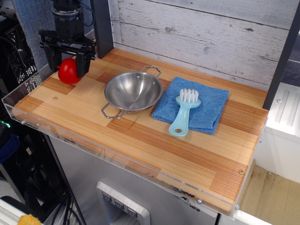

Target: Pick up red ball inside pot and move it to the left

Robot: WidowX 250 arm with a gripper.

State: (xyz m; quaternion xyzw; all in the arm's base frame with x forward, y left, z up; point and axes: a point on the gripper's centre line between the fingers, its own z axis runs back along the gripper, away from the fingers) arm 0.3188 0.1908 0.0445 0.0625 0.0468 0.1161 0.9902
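Upper left of frame: the red ball (68, 71) is seen clamped in the claw (66, 64), just above or on the worktop (140, 140), well left of the emptied pot (133, 91). If released w/o full contact, the ball could be sent rolling off the nearby left edge, since it's round and glossy.

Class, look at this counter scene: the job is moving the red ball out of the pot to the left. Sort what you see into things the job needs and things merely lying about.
Belongs to the job:
- red ball, now left of the pot, between the hand's fingers
- pot, empty
- hand

Just lying about:
- blue cloth
- light blue brush, lying on the cloth
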